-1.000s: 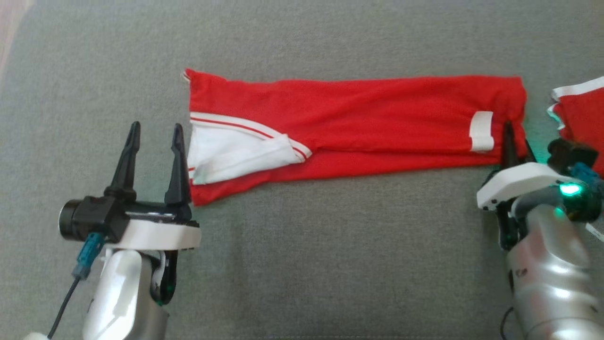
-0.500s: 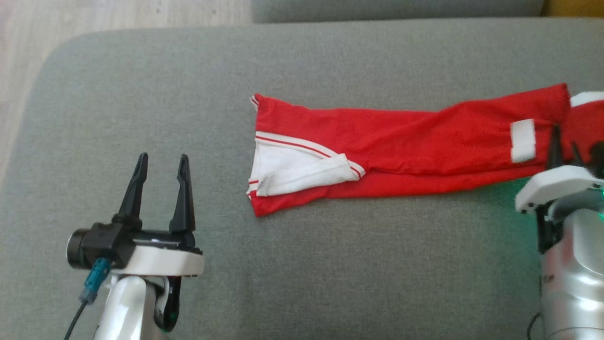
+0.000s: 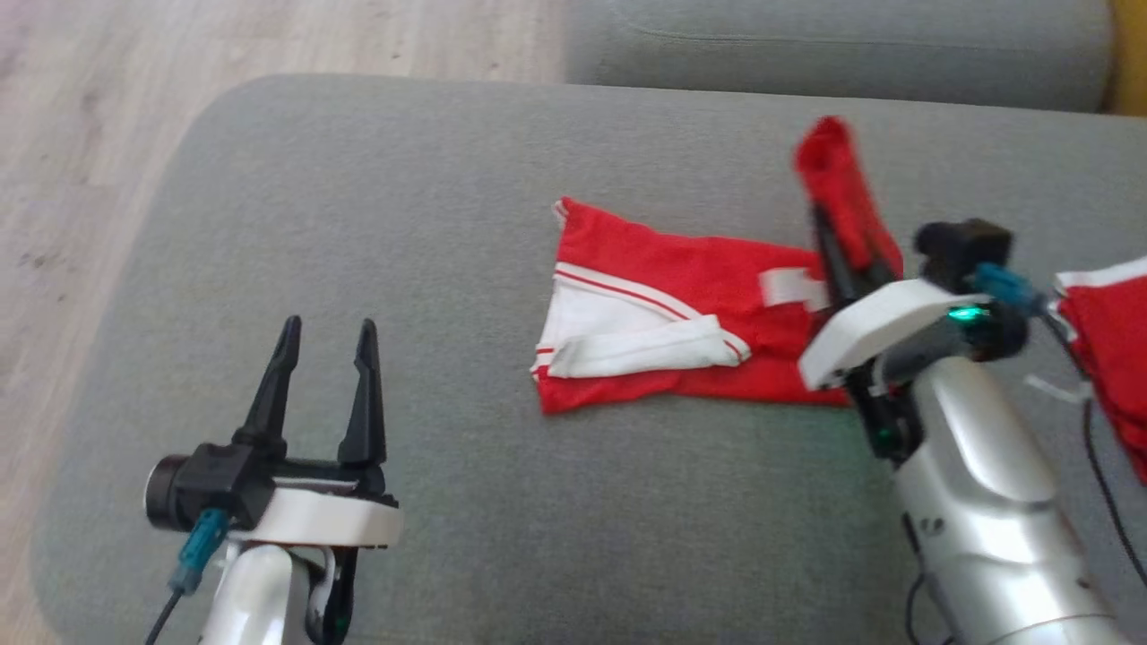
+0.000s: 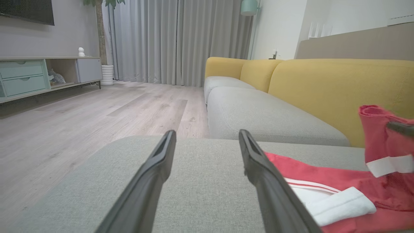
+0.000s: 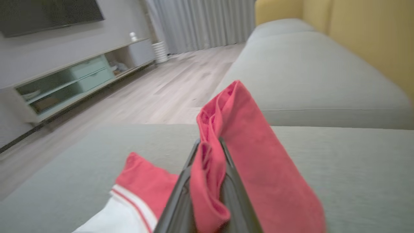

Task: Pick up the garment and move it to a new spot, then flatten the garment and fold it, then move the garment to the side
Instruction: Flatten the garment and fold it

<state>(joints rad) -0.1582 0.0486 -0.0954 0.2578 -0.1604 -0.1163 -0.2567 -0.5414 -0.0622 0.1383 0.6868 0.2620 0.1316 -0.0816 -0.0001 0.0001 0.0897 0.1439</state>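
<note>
The garment (image 3: 681, 331) lies folded into a red strip on the grey sofa cushion (image 3: 466, 179), its white sleeve with red-striped trim (image 3: 627, 340) on top at the left end. Its lettering is hidden. My right gripper (image 3: 829, 242) is shut on the garment's right end and holds it raised above the strip; in the right wrist view the red cloth (image 5: 252, 155) bunches between the closed fingers (image 5: 208, 145). My left gripper (image 3: 327, 336) stands open and empty, apart from the garment at the lower left. In the left wrist view, the garment (image 4: 323, 181) sits right of it (image 4: 207, 136).
A plain red cloth with white edging (image 3: 1107, 331) lies at the right edge, beside my right arm. A second grey seat cushion (image 3: 833, 45) lies beyond, with the yellow sofa back (image 4: 339, 87) behind. Wooden floor (image 3: 90, 134) drops off past the cushion's rounded left edge.
The head camera has shifted. My right gripper has lifted the garment's right end and carried it left over the strip, so the strip on the cushion is shorter. The left gripper stays open.
</note>
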